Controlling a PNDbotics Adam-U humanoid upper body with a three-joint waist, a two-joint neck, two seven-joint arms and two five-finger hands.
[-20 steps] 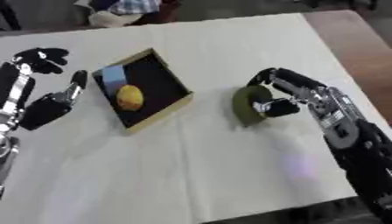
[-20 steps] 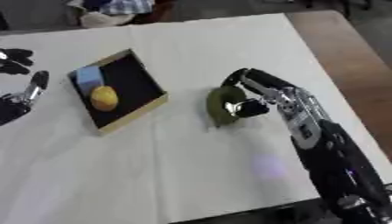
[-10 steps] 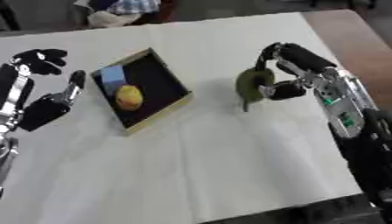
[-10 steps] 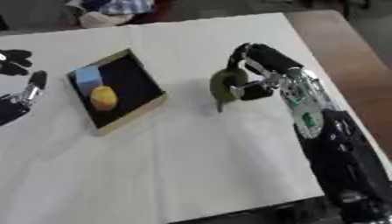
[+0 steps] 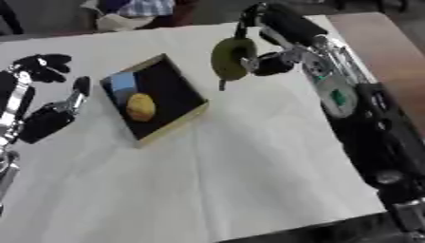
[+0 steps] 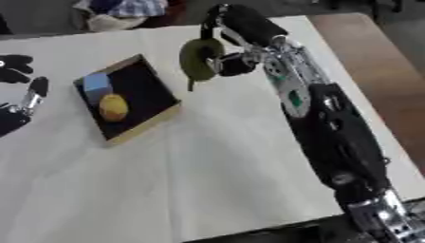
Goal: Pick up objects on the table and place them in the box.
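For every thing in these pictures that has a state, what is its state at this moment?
Right hand: shut on the olive-green object, raised above the table.
Olive-green object: held in the air, to the right of the box.
Box: open, on the table, holding a yellow object and a blue block.
Left hand: open, idle at the left edge.

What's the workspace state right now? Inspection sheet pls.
Surface: table under a white cloth, wood showing at the far right.
Job's things: box, dark inside, holds a yellow object and a blue block; green object held above the table, right of the box.
Clutter: nothing seen.
Hands: right hand curled round the green object; left hand idle at the left edge, fingers pointing right.
Cables: nothing seen.
Surroundings: bundle of cloth beyond the far edge.
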